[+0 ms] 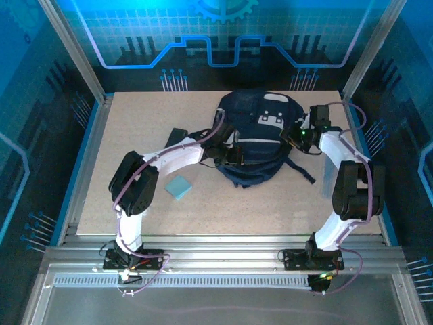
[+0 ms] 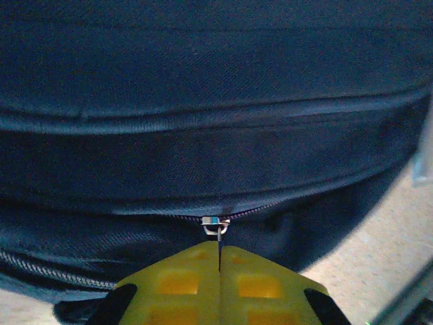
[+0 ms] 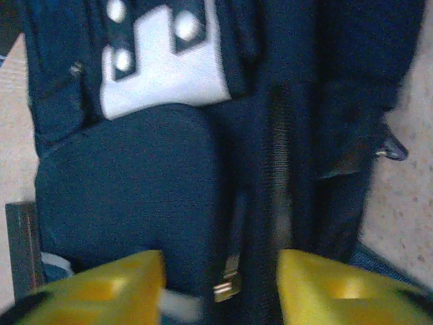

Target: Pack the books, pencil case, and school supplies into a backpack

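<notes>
The dark navy backpack (image 1: pixel 260 135) lies at the back middle of the table. My left gripper (image 1: pixel 226 158) is at its near-left edge. Its yellow fingers (image 2: pixel 183 281) are shut on the thin pull tab of the metal zipper slider (image 2: pixel 216 225). My right gripper (image 1: pixel 296 140) is at the bag's right side, open, with a loose metal zipper pull (image 3: pixel 226 288) hanging between its fingers (image 3: pixel 335 288) untouched. The black pencil case (image 1: pixel 176 137) lies left of the bag, partly under my left arm. The light-blue pad (image 1: pixel 178 187) of school supplies lies flat on the table. The books are out of view.
A backpack strap (image 1: pixel 302 170) trails onto the table at the near right. Bare tabletop (image 1: pixel 250 210) spreads between the two arms. Metal frame posts and blue walls close in the table on three sides, with rails (image 1: pixel 216 254) along the near edge.
</notes>
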{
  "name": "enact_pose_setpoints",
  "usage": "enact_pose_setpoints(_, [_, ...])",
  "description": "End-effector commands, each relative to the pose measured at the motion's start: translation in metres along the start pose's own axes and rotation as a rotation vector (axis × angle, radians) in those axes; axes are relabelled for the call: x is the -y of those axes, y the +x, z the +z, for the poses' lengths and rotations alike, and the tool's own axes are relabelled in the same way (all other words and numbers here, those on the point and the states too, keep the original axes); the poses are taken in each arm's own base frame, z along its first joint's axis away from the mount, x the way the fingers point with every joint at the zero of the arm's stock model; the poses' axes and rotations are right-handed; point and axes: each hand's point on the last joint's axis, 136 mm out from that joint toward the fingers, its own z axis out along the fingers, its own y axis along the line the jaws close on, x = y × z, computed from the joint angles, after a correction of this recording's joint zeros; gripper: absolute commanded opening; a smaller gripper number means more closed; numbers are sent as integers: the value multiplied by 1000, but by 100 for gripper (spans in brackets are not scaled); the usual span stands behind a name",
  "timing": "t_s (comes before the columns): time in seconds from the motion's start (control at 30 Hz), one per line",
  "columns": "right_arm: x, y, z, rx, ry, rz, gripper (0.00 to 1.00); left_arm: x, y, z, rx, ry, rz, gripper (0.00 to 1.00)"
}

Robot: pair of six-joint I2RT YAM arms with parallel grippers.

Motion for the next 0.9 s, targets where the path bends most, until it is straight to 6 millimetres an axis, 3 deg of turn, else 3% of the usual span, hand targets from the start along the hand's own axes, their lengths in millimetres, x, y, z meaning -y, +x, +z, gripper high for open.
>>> enact_pose_setpoints(0.0, [-12, 8, -34, 16, 5, -30, 65, 45, -4, -6, 0, 143, -18, 0])
enact_pose_setpoints(0.13, [-9, 44, -54, -47, -24, 20, 70, 73, -17, -3, 23, 213, 5, 0])
enact_pose_setpoints(0.23, [-13, 68, -51, -117, -96, 81, 71, 84, -22, -2, 29, 228, 35, 0])
enact_pose_setpoints(0.43, [-24, 99, -32, -217, -146, 139, 70, 76, -14, 2, 24, 191, 55, 0])
enact_pose_setpoints(0.57, [-15, 104, -13, -204, -140, 219, 69, 70, -9, 7, 24, 182, 51, 0])
enact_pose_setpoints(0.7, [-14, 97, 10, -189, -158, 289, 55, 63, -1, 12, 15, 175, 58, 0])
enact_pose_setpoints(0.77, [-22, 98, 11, -206, -189, 300, 56, 56, 3, 13, 10, 157, 64, 0])
enact_pose_setpoints(0.87, [-16, 105, -6, -196, -135, 266, 67, 52, 7, 15, 8, 151, 69, 0])
